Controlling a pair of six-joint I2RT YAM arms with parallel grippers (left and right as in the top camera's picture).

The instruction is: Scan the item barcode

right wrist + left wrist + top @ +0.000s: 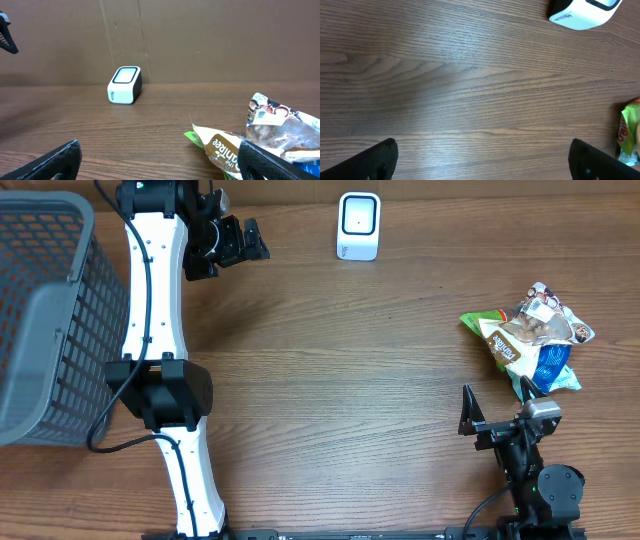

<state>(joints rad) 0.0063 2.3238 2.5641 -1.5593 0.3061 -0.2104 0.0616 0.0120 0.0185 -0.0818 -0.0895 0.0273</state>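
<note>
Several snack packets (530, 340) lie heaped at the right side of the table: a brown-and-white bag, a green one and a blue one. The right wrist view shows them low on the right (270, 130). A white barcode scanner (358, 225) stands at the back middle, window facing up, and also shows in the wrist views (125, 85) (582, 12). My right gripper (497, 400) hovers open just in front of the heap, empty (159, 150), its right finger over the edge of the bags. My left gripper (245, 235) is open and empty (482, 150) over bare wood left of the scanner.
A grey mesh basket (40, 310) fills the left edge of the table, beside the left arm. A brown cardboard wall (200, 40) stands behind the scanner. The wooden tabletop (340, 380) stretches between the two arms.
</note>
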